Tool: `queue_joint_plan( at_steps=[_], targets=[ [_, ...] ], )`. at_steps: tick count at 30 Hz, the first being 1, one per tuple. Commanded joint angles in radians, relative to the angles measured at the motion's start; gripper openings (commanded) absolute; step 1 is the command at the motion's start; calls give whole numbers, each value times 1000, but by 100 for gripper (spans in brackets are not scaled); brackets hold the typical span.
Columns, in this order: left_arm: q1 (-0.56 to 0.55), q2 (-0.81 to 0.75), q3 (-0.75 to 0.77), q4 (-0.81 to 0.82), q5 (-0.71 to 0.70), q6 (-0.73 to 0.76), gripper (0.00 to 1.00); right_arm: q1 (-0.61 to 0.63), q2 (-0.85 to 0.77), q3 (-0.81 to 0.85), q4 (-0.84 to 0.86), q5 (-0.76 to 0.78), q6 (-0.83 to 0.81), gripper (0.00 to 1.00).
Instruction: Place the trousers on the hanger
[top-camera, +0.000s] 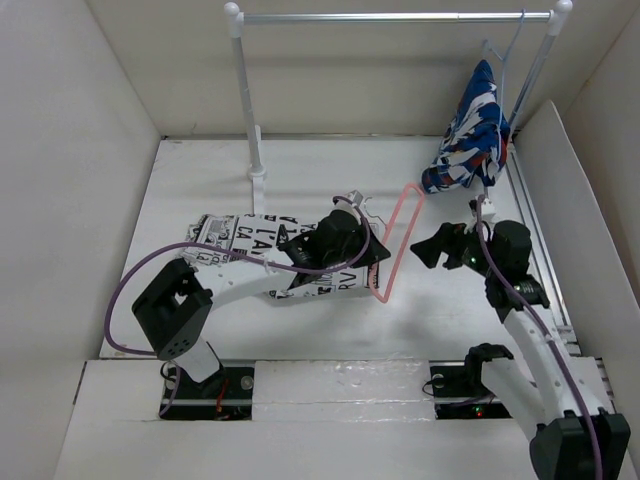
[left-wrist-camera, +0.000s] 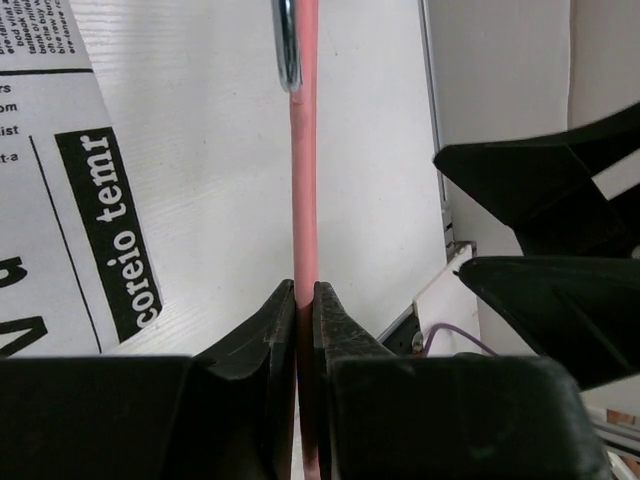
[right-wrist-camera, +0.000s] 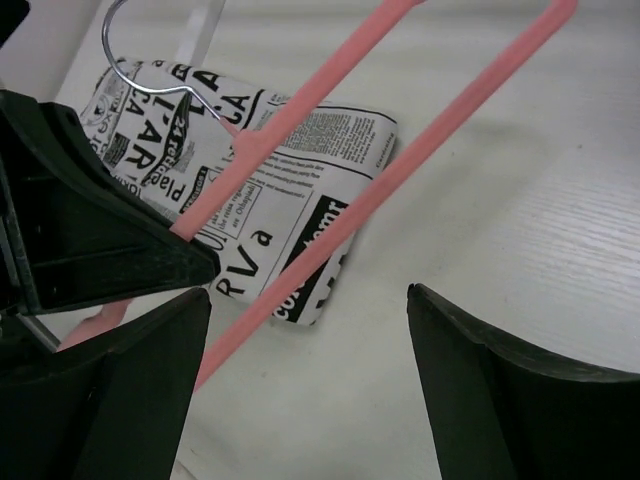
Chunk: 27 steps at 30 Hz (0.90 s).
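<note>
- My left gripper (left-wrist-camera: 305, 292) is clamped on one pink bar of the hanger (left-wrist-camera: 304, 180). The jaws are squeezed together with only the thin rod between them.
- My right gripper (right-wrist-camera: 305, 305) has its jaws wide apart and holds nothing. It hovers near the hanger's outer end, and two pink bars cross the view ahead of it.
- The trousers (top-camera: 235, 235) lie folded in a flat bundle on the table (top-camera: 450, 320), partly under my left arm. The hanger's metal hook (right-wrist-camera: 125, 40) sits over them.
- I cannot tell whether the hanger's lower corner touches the table.
- I judge the hanger light, stiff and smooth. Pinched at a single point, it will likely swivel in the jaws, so I treat that hold as a pivot and not a firm clamp.
- I judge the trousers light, soft and limp. They will sag and unfold once lifted, and nothing about them looks fragile.
- The best place to take hold looks like the folded corner nearest my right gripper, pinching through all the layers at once.
- Draped over such a thin, slick bar, the cloth may slide off unless both halves hang about evenly.
</note>
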Motion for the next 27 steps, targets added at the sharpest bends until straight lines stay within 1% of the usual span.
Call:
queue_joint_plan(
  at_steps=[1, 2, 3, 5, 6, 7, 9, 10, 11, 12, 13, 14, 16, 19, 21, 22, 23, 25, 26, 27],
  targets=[
    [-19, -15, 27, 55, 4, -2, 0, -6, 87, -34, 143, -59, 71, 85],
    [-19, -12, 34, 58, 4, 1, 0, -6, 125, -34, 162, -101, 68, 86],
    [-29, -7, 35, 60, 4, 4, 0, -6, 204, -37, 188, -112, 71, 86],
    [-39, -6, 28, 84, 10, 1, 0, 21, 292, -48, 304, -97, 86, 86],
    [-39, -9, 27, 84, 16, 1, 0, 22, 314, -54, 305, -97, 97, 86],
    [-39, -6, 12, 92, 19, -8, 0, 31, 334, -62, 378, -99, 111, 85],
    [-48, -13, -8, 121, 31, -14, 0, 43, 369, -68, 433, -93, 137, 65],
    [-49, -18, -28, 127, 36, -23, 0, 55, 398, -59, 452, -65, 137, 36],
    [-49, -18, -28, 127, 37, -24, 0, 55, 398, -59, 452, -65, 137, 36],
    [-49, -18, -31, 126, 40, -25, 0, 55, 405, -57, 460, -59, 140, 30],
    [-49, -19, -40, 117, 42, -25, 0, 55, 409, -59, 478, -39, 145, 24],
    [-49, -21, -48, 116, 48, -28, 0, 55, 412, -62, 496, -39, 148, 9],
    [-49, -23, -61, 104, 60, -30, 0, 55, 428, -73, 547, -45, 181, 0],
    [-58, -13, -69, 61, 70, -28, 0, 55, 431, -85, 579, -37, 234, 0],
    [-67, -3, -66, 34, 62, -22, 9, 55, 426, -77, 558, -25, 251, 0],
    [-76, -3, -62, 15, 56, -22, 14, 55, 425, -62, 518, -11, 248, 0],
    [-76, -1, -61, 11, 53, -21, 22, 55, 423, -54, 497, -5, 244, 0],
    [-85, 1, -62, -3, 45, -28, 28, 55, 418, -47, 463, 9, 251, 0],
    [-94, 2, -61, -9, 34, -30, 33, 55, 417, -42, 448, 15, 261, 0],
    [-95, 2, -57, -15, 30, -30, 35, 55, 411, -39, 441, 19, 266, 0]
  ],
)
